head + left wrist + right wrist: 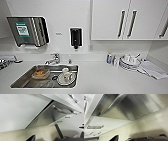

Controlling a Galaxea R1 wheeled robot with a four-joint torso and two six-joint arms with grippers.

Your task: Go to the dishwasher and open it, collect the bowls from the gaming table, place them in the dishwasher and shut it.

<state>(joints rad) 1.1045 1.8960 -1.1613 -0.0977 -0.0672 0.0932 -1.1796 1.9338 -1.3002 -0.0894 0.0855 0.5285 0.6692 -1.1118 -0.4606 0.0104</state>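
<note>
The robot is standing right up against a white surface point(105, 80) and looking down on it. A sink point(17, 81) is sitting in this surface, with a tap point(53, 59) behind it. A brown bowl point(40, 73) and a white plate with a cup point(66, 77) are lying in the sink, likely waiting to be washed. More dishes point(128, 62) are piled at the back on the right, next to a folded cloth point(152, 70) and a small bottle point(109, 58). They are sitting near the wall, maybe to dry. A paper towel box point(27, 31) and a black soap box point(75, 37) are hanging on the wall above the sink, easy to reach with wet hands. White cupboards point(110, 20) are hanging up high.

The dishwasher point(136, 107) is under the surface. In the right wrist view its shiny steel front and long bar handle point(114, 104) are showing big and close. In the left wrist view the steel front point(50, 117) is showing too, with white drawers point(70, 119) beside it. The door looks shut, so I think the opening step is not done yet.

Both arms are in front of the dishwasher, with the wrists looking down at it from above. The right arm is nearer the handle, so it is in a good spot to pull. I cannot tell if either hand is wide or narrow.
</note>
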